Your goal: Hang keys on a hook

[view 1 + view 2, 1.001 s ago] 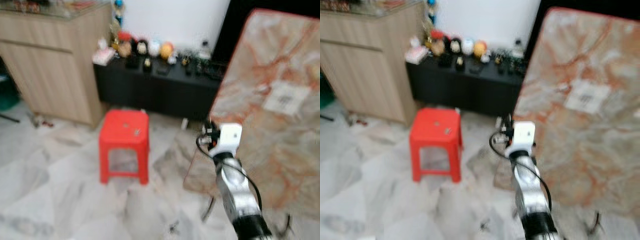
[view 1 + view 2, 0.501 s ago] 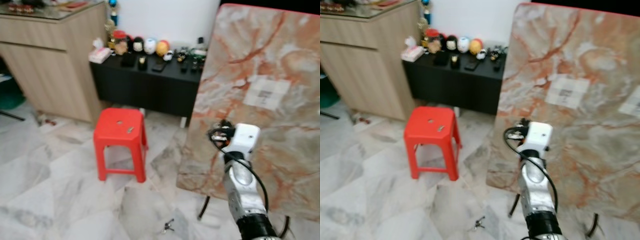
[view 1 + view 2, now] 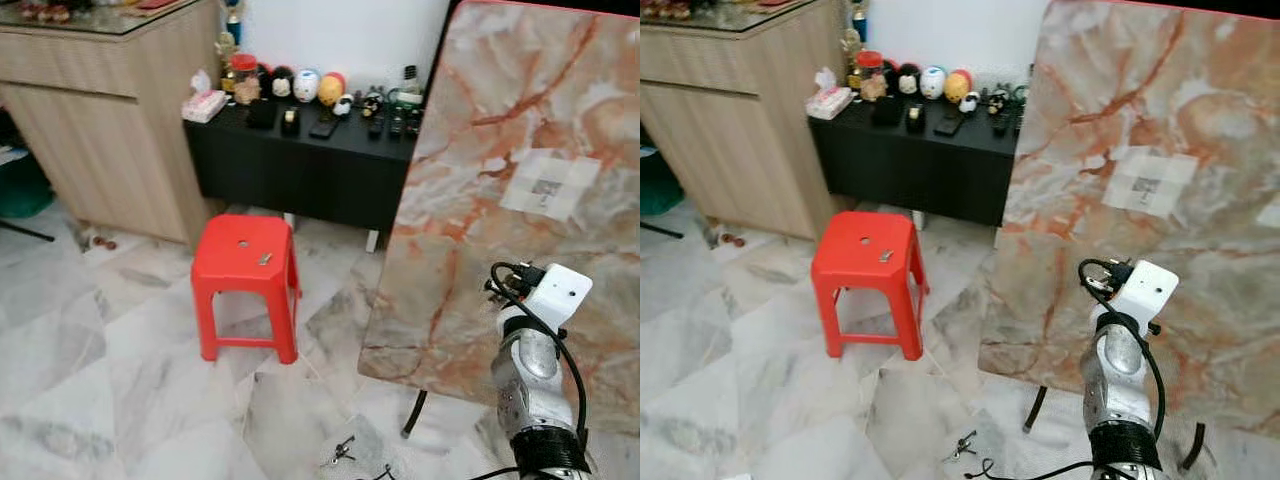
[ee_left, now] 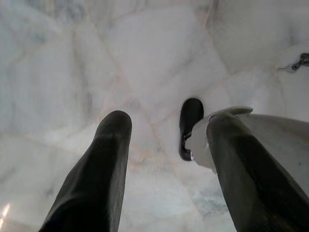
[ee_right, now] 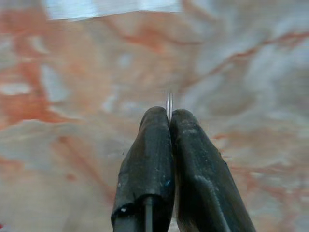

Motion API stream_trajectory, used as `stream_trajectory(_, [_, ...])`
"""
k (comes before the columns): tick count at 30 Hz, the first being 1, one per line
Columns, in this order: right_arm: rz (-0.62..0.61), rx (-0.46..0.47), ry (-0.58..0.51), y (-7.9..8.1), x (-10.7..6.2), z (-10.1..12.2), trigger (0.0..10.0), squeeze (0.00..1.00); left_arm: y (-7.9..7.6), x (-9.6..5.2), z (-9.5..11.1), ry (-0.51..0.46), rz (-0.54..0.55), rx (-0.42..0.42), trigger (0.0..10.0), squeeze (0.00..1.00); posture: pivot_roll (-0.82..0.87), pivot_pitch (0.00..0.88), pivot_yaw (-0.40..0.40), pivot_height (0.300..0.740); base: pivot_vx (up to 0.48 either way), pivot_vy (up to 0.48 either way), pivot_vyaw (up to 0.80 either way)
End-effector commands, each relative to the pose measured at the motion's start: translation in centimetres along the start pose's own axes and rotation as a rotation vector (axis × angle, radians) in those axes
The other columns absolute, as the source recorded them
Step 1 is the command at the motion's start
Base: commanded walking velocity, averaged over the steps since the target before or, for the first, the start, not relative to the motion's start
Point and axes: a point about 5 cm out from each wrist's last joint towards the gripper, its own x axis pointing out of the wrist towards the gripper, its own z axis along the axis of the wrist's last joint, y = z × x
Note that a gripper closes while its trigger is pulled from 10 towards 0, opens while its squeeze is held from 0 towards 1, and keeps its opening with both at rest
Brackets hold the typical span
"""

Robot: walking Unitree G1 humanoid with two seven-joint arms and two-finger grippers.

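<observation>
A small bunch of keys (image 3: 342,450) lies on the marble floor, in front of the slab's lower left corner. My right arm (image 3: 545,300) is raised in front of the marble slab (image 3: 520,190). The right gripper (image 5: 169,116) points at the slab, its fingers pressed together. A thin metal sliver (image 5: 169,102) sticks out between the pads; I cannot tell what it is. My left gripper (image 4: 169,121) hangs open over the floor, with nothing between its fingers. The keys (image 4: 301,62) show at the edge of the left wrist view.
A red plastic stool (image 3: 245,275) stands left of the slab. Behind it a low black cabinet (image 3: 300,165) carries figurines and small items. A wooden cabinet (image 3: 95,120) stands at the left. The slab rests on black legs (image 3: 413,415). A black cable (image 3: 1025,468) lies near the keys.
The head camera has steadied and the blur is gone. My right arm has swung to the right across the front of the slab. The keys on the floor have not moved.
</observation>
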Motion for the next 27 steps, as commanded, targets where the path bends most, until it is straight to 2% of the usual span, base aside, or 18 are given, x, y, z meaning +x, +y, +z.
stream_trajectory(1, [0.007,-0.006,-0.02,0.2,0.4,0.8,10.0,0.0,-0.1,-0.1,-0.4,0.015,-0.008,0.004,10.0,0.0,-0.02,0.0,-0.079,0.74,0.0,0.0,-0.79])
stream_trajectory(14, [0.078,-0.021,-0.033,2.1,0.2,0.7,10.0,0.0,0.0,-0.1,-0.5,0.018,-0.005,-0.005,10.0,0.0,-0.01,0.0,-0.082,0.74,0.0,0.0,-0.72])
stream_trajectory(23, [0.094,-0.003,-0.032,2.7,0.1,0.6,10.0,0.0,0.0,-0.1,-0.6,0.023,-0.004,-0.007,10.0,0.0,0.0,0.0,-0.085,0.74,0.0,0.0,0.0])
stream_trajectory(27, [0.09,-0.001,-0.036,3.0,0.1,0.8,10.0,0.0,-0.1,-0.1,-0.5,0.019,-0.005,0.012,10.0,0.0,-0.01,0.0,-0.084,0.74,0.0,0.0,-0.71])
